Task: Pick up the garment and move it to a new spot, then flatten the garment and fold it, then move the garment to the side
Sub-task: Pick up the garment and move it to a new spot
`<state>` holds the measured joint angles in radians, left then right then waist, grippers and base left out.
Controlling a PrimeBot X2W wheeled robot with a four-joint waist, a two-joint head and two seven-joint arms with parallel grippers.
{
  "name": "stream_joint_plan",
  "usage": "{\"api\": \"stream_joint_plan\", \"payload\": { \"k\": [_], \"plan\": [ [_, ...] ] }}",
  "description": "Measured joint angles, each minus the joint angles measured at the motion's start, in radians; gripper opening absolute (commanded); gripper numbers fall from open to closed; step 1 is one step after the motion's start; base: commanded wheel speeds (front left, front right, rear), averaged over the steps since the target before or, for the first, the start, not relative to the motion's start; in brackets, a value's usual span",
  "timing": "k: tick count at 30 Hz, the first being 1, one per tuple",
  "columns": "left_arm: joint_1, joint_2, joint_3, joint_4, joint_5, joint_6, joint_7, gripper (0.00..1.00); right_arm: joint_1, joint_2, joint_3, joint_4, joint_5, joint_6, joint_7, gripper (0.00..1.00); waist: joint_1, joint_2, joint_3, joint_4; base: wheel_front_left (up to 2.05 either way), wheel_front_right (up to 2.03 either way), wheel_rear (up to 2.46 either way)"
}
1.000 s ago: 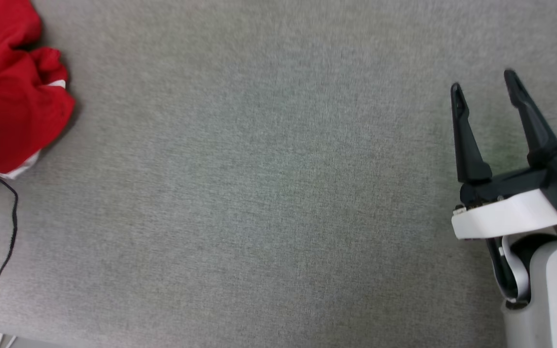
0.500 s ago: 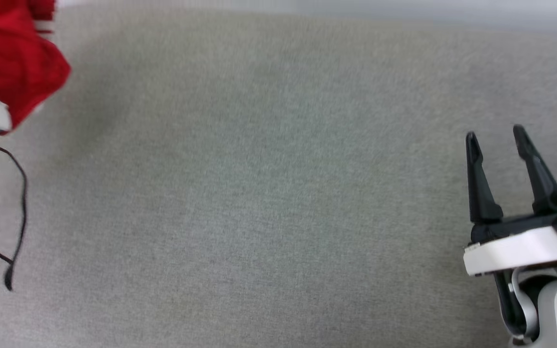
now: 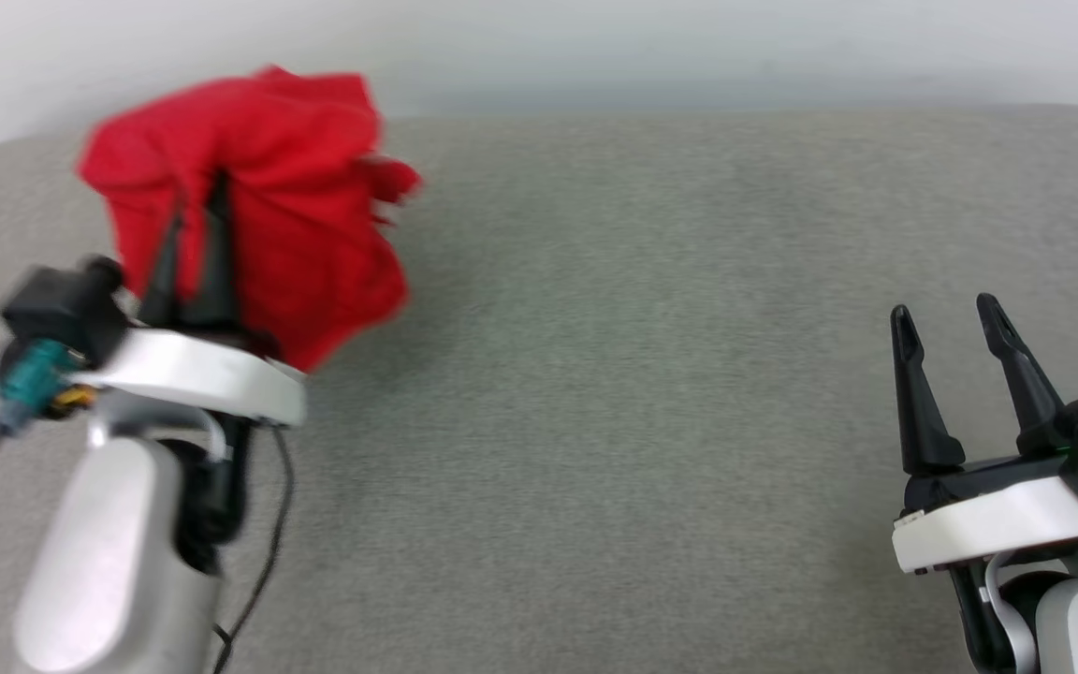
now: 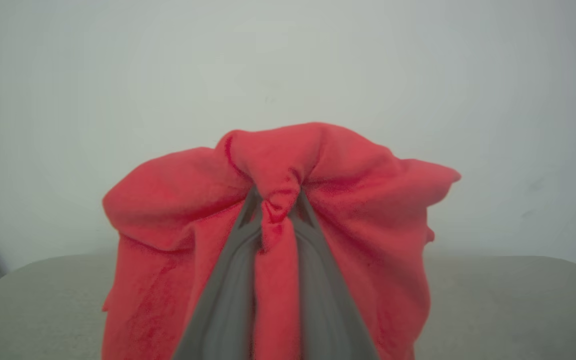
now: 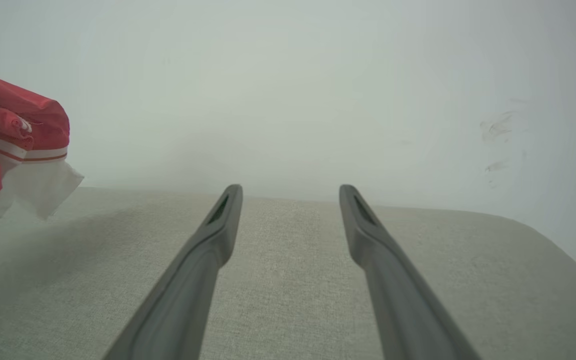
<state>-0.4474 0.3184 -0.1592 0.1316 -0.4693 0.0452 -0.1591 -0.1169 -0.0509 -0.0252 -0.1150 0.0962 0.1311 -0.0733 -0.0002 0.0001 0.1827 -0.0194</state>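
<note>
Nearest the head camera, right side: right gripper (image 3: 943, 309) hovered over the grey cloth-covered surface (image 3: 642, 393), fingers spread wide, nothing between them.

Nearest, left side: pale forearm, with a thin black cable (image 3: 268, 534) trailing beside it.

Just beyond: left gripper (image 3: 195, 201) had its fingers drawn close, pinched on a fold of the garment (image 3: 314, 215). Left wrist view showed red cloth squeezed between the two fingers and draped over both. Garment hung bunched from that pinch over the far-left part of the surface, apparently clear of it, well apart from the right gripper. White sleeve (image 5: 33, 175) with a striped edge dangled at the bundle's side in the right wrist view.

Farthest: plain pale wall (image 3: 689, 47).

Judgement: garment is light, soft and limp. It will likely sag, swing and crumple rather than keep shape. One pinch looks enough to carry it. For flattening, better holds would be two separated points, shoulders or hem corners, one per gripper.

Containers: none noted.
</note>
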Motion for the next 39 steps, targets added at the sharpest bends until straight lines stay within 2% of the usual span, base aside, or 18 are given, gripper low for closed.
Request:
{"api": "stream_joint_plan", "payload": {
  "k": [7, 11, 16, 17, 18, 19, 23, 29, 33, 39],
  "plan": [
    [0.111, -0.081, -0.159, -0.091, 0.012, -0.028, 0.057, 0.00, 0.000, 0.000, 0.007, 0.000, 0.010, 0.000, 0.001, 1.00, 0.0000, 0.0000, -0.002, -0.114, 0.00, 0.00, 0.00],
    [0.145, -0.113, -0.232, -0.066, 0.014, -0.049, 0.087, 0.00, 0.001, 0.000, 0.014, 0.003, 0.025, 0.000, -0.006, 1.00, 0.0000, 0.0000, 0.019, -0.173, 0.00, 0.00, 0.00],
    [0.177, -0.128, -0.288, 0.015, 0.026, -0.051, 0.118, 0.00, 0.001, 0.000, 0.016, 0.013, 0.037, 0.000, -0.018, 1.00, 0.0001, 0.0000, 0.061, -0.223, 0.00, 0.00, 0.00],
    [0.178, -0.130, -0.294, 0.031, 0.026, -0.054, 0.121, 0.09, 0.001, 0.000, 0.016, 0.015, 0.037, 0.000, -0.020, 1.00, 0.0002, 0.0000, 0.069, -0.229, 0.00, 0.00, 0.00],
    [0.179, -0.133, -0.299, 0.041, 0.026, -0.054, 0.121, 0.47, 0.001, 0.000, 0.016, 0.017, 0.038, 0.000, -0.023, 1.00, 0.0001, 0.0000, 0.075, -0.234, 0.00, 0.00, 0.00],
    [0.178, -0.135, -0.306, 0.050, 0.027, -0.056, 0.123, 1.00, 0.001, 0.000, 0.013, 0.018, 0.038, 0.000, -0.024, 1.00, 0.0001, 0.0000, 0.080, -0.236, 0.00, 0.00, 0.00],
    [0.176, -0.150, -0.320, 0.065, 0.030, -0.071, 0.086, 1.00, 0.001, 0.000, 0.011, 0.023, 0.031, 0.000, -0.024, 1.00, 0.0001, 0.0000, 0.072, -0.221, 0.00, 0.00, 0.00],
    [0.171, -0.173, -0.316, 0.041, 0.044, -0.067, -0.021, 1.00, 0.015, 0.000, 0.003, 0.024, 0.001, 0.000, -0.004, 1.00, 0.0001, 0.0000, 0.020, -0.160, 0.00, 0.00, 0.00],
    [0.175, -0.177, -0.276, 0.032, 0.048, -0.032, -0.068, 1.00, 0.034, 0.000, 0.000, 0.024, -0.008, 0.000, 0.015, 1.00, 0.0001, 0.0000, -0.027, -0.111, 0.00, 0.00, 0.00],
    [0.224, -0.148, -0.193, 0.033, 0.041, 0.011, -0.092, 1.00, 0.070, 0.000, -0.001, 0.015, -0.018, 0.000, 0.043, 1.00, 0.0001, 0.0000, -0.100, -0.040, 0.00, 0.00, 0.00]
  ]
}}
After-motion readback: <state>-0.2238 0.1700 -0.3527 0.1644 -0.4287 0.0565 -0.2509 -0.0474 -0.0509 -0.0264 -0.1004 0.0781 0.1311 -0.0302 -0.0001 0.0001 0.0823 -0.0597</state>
